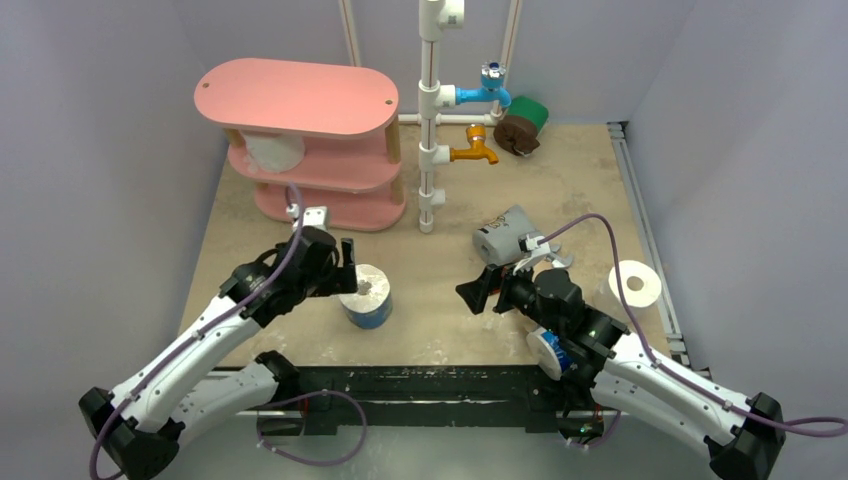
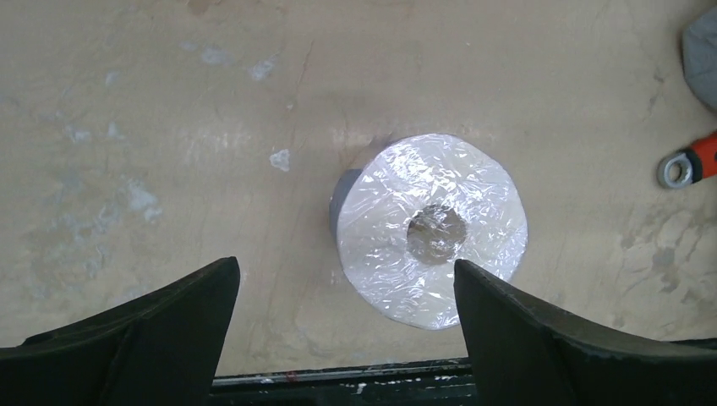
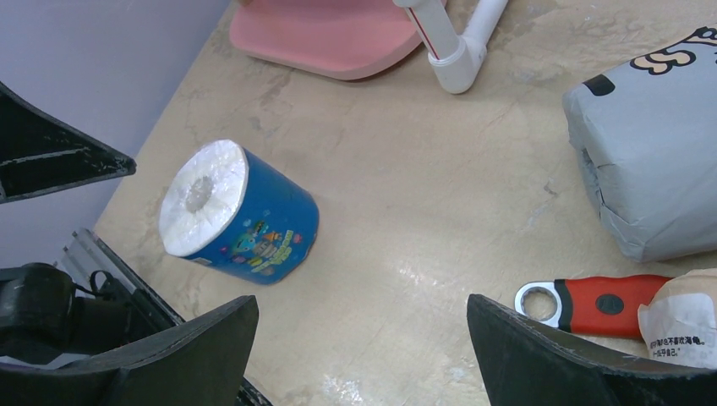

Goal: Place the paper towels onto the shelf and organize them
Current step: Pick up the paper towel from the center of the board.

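Observation:
A blue printed paper towel roll (image 1: 366,297) stands upright on the table, its wrapped top showing in the left wrist view (image 2: 431,228). My left gripper (image 1: 350,268) hovers over it, open and empty (image 2: 347,292), with the roll off toward the right finger. My right gripper (image 1: 488,286) is open and empty (image 3: 363,338) over bare table, right of the blue roll (image 3: 241,211). The pink shelf (image 1: 300,95) stands at the back left with a white roll (image 1: 268,150) on its middle tier. A grey package (image 1: 505,235) and a bare white roll (image 1: 636,284) lie near the right arm.
A white pipe frame (image 1: 430,120) with blue and orange taps stands right of the shelf. Green (image 1: 530,112) and brown (image 1: 515,135) rolls sit at the back. A red-handled wrench (image 3: 592,304) lies by the grey package (image 3: 651,169). Another roll (image 1: 548,352) sits under the right arm.

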`<state>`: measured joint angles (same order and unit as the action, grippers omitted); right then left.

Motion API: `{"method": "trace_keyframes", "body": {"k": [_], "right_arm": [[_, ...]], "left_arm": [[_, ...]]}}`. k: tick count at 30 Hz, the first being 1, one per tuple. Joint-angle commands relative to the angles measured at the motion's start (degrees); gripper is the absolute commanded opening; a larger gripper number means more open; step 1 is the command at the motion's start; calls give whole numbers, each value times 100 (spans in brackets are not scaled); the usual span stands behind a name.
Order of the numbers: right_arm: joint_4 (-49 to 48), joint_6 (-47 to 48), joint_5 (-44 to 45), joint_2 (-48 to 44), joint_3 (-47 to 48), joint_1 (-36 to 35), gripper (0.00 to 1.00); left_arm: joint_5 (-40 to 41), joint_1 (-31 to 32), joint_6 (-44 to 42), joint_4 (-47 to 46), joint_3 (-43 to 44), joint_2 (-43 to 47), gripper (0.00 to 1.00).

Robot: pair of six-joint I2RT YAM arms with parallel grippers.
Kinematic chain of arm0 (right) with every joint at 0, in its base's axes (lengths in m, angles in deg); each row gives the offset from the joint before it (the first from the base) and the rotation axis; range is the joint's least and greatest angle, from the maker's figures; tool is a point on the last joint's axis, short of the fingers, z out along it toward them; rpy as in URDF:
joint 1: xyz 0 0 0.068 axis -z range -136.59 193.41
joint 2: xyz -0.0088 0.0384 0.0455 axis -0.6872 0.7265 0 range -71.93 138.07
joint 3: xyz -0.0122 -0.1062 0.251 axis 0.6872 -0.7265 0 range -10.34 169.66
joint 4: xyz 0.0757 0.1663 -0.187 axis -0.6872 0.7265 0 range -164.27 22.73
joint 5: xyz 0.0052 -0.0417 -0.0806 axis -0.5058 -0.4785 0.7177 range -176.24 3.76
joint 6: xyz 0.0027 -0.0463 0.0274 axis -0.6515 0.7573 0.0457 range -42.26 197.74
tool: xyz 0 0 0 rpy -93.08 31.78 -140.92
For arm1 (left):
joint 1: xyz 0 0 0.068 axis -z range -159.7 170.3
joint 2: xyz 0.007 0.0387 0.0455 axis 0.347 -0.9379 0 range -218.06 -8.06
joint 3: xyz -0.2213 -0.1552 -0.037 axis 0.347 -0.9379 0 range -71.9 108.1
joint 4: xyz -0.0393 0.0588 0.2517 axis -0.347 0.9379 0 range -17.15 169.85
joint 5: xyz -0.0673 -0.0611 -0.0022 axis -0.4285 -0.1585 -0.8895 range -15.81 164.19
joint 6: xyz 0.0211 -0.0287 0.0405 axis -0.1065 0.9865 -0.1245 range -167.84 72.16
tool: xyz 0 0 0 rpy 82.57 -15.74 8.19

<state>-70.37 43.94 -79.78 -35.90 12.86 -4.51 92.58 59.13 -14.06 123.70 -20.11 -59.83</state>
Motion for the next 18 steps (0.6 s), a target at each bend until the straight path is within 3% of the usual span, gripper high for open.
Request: {"method": "trace_keyframes", "body": {"k": [1, 5, 11, 18], "right_arm": [[-129, 58, -21, 47, -9, 20, 96], [-129, 58, -35, 70, 1, 20, 96], [-87, 50, -13, -47, -35, 20, 96], [-39, 32, 13, -92, -30, 24, 96]], "left_arm": [[424, -127, 1891, 377, -251, 505, 100], [-300, -131, 1424, -233, -559, 669, 100], [-168, -165, 1451, 217, -326, -198, 86], [-213, -352, 1070, 182, -181, -563, 80]]}}
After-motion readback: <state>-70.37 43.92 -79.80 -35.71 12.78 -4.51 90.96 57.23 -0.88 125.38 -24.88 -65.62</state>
